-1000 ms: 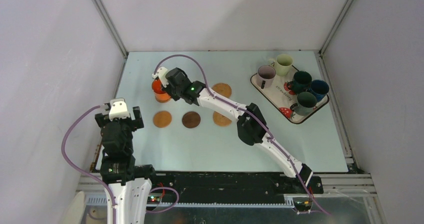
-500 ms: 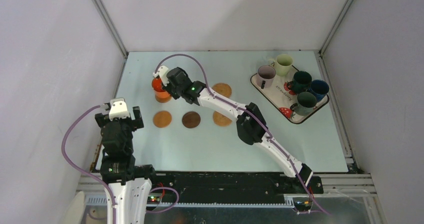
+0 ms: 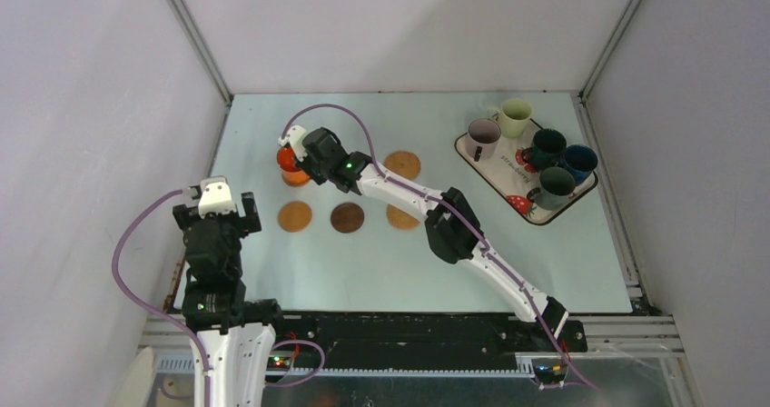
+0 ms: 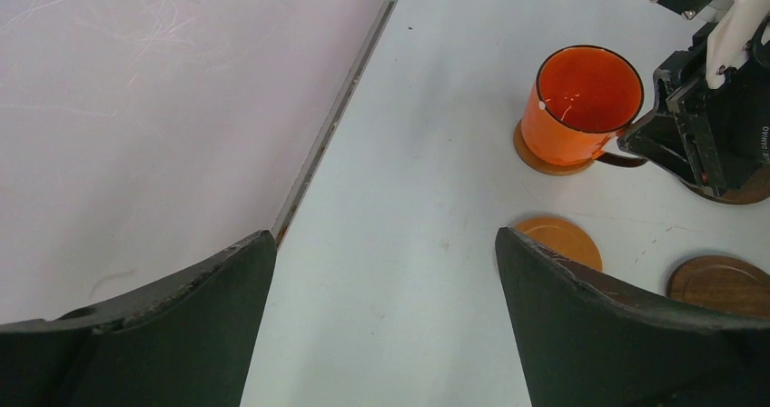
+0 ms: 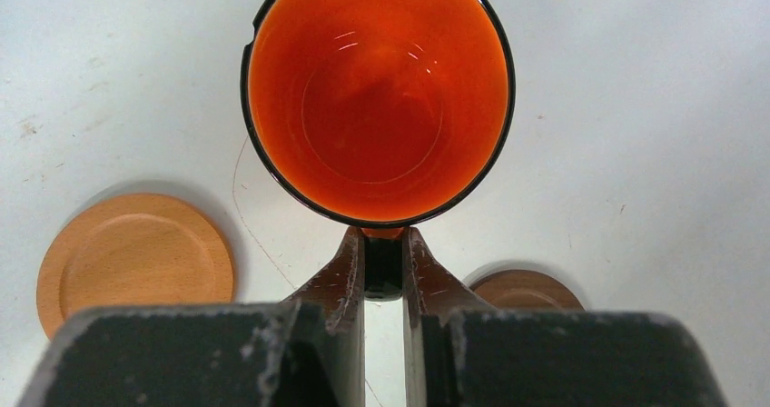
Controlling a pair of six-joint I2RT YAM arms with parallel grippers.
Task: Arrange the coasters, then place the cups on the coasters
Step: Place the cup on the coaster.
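Pale blue table [image 3: 545, 262]. One orange cup [image 4: 581, 107] sits on tan coaster [image 4: 545, 163], far left. Right gripper [image 5: 382, 271] pinches its handle, jaws closed. Five more cups [image 3: 553, 185] on tray [image 3: 502, 178], far right. Five bare coasters [image 3: 294, 216] seen. Left gripper [image 4: 386, 280] wide open, holds nothing. Since second ago: right arm moved little down, cup with it.

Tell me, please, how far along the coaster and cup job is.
Done: coasters lie spread in two rows. In hand: the orange cup stands on a tan coaster, the right hand shut on its handle, not yet released. Left: five cups wait on the tray.
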